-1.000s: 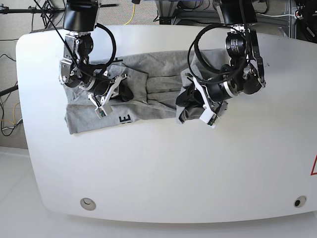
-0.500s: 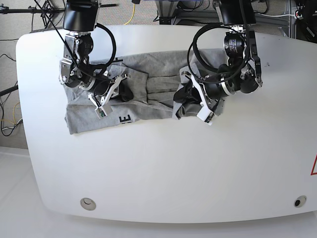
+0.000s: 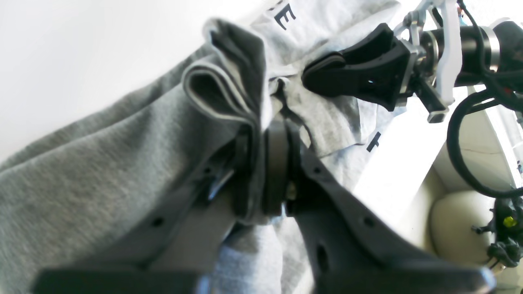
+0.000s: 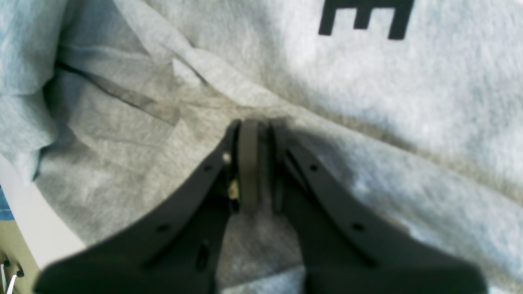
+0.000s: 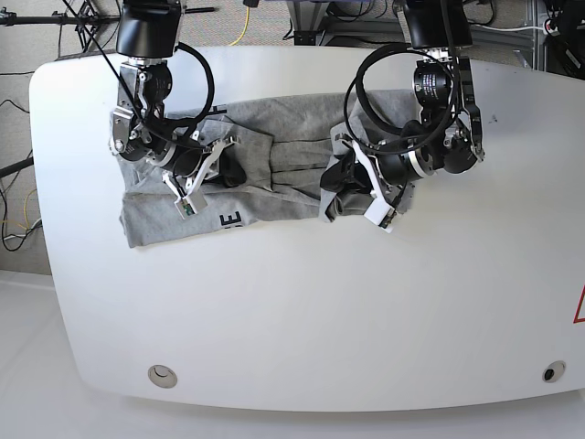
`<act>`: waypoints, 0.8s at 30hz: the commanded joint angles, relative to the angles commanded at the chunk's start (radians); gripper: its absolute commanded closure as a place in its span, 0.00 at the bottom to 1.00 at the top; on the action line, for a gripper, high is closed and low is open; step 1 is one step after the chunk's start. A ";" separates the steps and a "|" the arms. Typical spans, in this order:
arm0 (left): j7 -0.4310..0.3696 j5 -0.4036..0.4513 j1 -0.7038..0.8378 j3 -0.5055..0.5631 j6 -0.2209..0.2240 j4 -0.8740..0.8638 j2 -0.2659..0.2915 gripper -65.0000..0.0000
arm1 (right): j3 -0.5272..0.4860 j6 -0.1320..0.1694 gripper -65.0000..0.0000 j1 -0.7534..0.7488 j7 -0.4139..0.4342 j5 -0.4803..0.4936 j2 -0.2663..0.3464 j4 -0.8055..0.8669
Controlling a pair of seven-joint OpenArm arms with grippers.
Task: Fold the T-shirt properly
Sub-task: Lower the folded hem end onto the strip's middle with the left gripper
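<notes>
The heather-grey cotton T-shirt (image 5: 274, 178) lies bunched across the far half of the white round-cornered table (image 5: 302, 311), a black block letter E showing near its front edge. The left gripper (image 3: 261, 163) is clamped tight on a thick gathered fold of grey cloth at one end. At the other end the right gripper (image 4: 255, 163) has its black fingers pressed together, nipping a thin ridge of the same shirt.

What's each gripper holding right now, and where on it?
Left gripper pinches a bunched fold at the T-shirt's edge. Right gripper is shut, tips against the cloth; whether it grips any cannot be told.
</notes>
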 joint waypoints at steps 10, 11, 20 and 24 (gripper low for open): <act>0.027 -0.024 -0.009 0.024 0.000 0.000 0.022 0.40 | -0.004 0.000 0.93 -0.003 -0.001 -0.020 -0.002 -0.002; 0.033 -0.024 -0.010 0.025 0.000 0.000 0.025 0.40 | -0.004 0.000 0.93 -0.003 0.000 -0.021 -0.002 -0.002; 0.019 -0.052 -0.017 0.035 0.000 0.008 0.038 0.42 | -0.002 0.000 0.93 -0.004 0.005 -0.027 -0.005 0.000; 0.012 -0.073 -0.020 0.048 0.000 0.016 0.033 0.40 | -0.002 0.000 0.93 -0.005 0.002 -0.029 -0.003 -0.002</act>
